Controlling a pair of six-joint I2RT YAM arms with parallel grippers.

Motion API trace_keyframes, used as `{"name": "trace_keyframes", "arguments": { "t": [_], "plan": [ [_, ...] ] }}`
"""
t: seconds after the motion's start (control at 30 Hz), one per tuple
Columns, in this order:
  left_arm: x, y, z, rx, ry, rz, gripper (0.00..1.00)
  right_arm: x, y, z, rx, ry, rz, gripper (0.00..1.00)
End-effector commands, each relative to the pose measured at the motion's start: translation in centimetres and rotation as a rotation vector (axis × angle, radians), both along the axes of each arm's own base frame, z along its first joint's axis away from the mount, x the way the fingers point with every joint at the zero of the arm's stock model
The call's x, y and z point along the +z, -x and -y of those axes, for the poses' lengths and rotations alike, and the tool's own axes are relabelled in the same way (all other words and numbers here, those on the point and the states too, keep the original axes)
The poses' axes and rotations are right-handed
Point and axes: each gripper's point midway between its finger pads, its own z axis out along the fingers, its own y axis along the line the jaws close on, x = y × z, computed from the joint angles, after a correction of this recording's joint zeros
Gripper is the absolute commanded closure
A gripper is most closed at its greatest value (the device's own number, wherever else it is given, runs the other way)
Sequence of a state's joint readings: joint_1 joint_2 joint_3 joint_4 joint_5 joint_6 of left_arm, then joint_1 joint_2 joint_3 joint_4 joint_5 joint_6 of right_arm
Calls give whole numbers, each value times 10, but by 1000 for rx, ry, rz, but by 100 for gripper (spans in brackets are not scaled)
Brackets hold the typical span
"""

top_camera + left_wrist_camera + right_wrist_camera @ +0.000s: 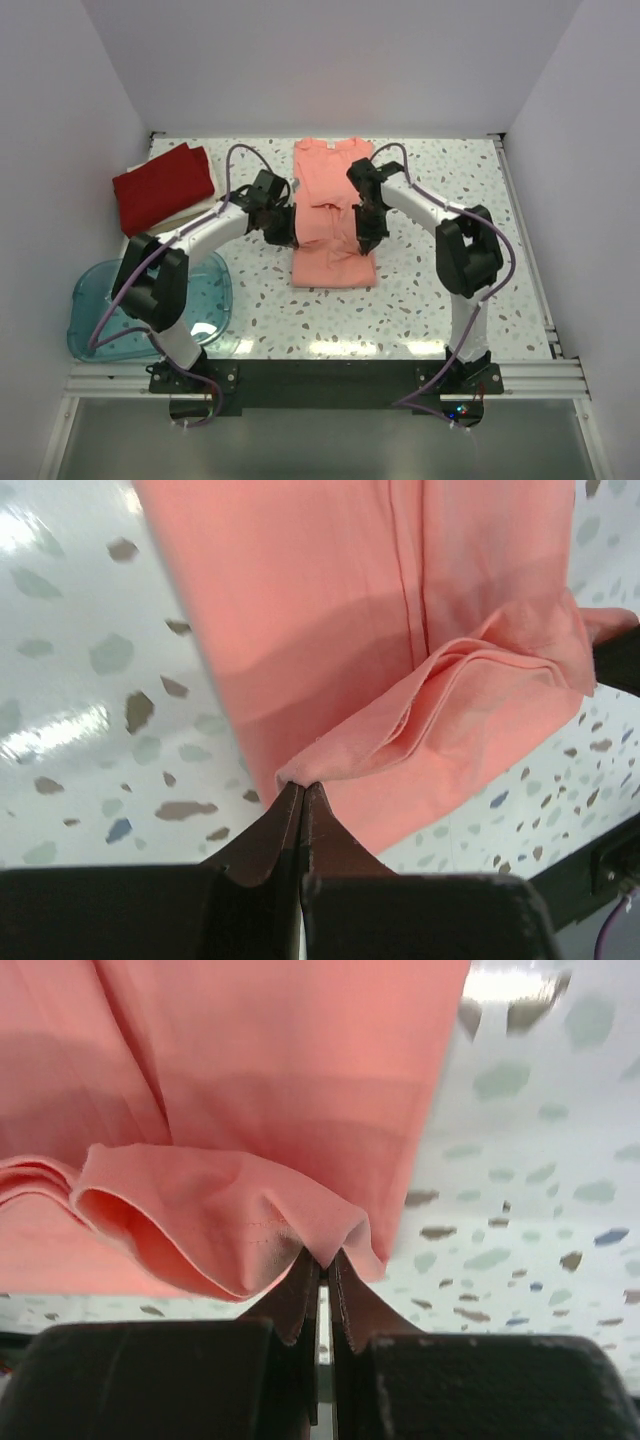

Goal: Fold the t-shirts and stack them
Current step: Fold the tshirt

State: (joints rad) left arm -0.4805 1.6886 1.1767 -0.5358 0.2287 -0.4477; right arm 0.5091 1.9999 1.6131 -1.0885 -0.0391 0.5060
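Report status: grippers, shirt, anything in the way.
Left gripper shut on pink shirt. Right gripper shut on it too, cloth bunched between. Red shirt, tub off left, not in the way.

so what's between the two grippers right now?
Only the salmon-pink t-shirt: its pinched-up fold runs from the left gripper to the right gripper, clearest in the top view.

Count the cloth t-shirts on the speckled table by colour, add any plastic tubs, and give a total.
salmon-pink cloth t-shirt: 1
deep red folded cloth t-shirt: 1
cream-white cloth t-shirt, only an edge showing under the red one: 1
translucent blue plastic tub: 1
Total: 4
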Motion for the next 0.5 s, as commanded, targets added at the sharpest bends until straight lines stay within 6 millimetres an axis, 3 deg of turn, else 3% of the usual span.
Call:
{"name": "trace_keyframes", "arguments": {
  "t": [0.0, 0.13, 0.2, 0.23, 0.47],
  "plan": [
    [21, -49, 0, 25, 31, 130, 100, 8, -35, 5, 12, 13, 56, 100],
    [30, -86, 2, 42, 66, 173, 100, 10, -67, 3, 10, 8, 81, 100],
    [24, -97, 3, 46, 67, 173, 100, 2, -77, 6, 1, 15, 69, 100],
    [23, -106, 4, 46, 71, 178, 100, 7, -86, 5, -3, 6, 89, 100],
    [10, -138, -5, 71, 69, 193, 100, -2, -115, 11, -36, -8, 97, 100]
  ]
}}
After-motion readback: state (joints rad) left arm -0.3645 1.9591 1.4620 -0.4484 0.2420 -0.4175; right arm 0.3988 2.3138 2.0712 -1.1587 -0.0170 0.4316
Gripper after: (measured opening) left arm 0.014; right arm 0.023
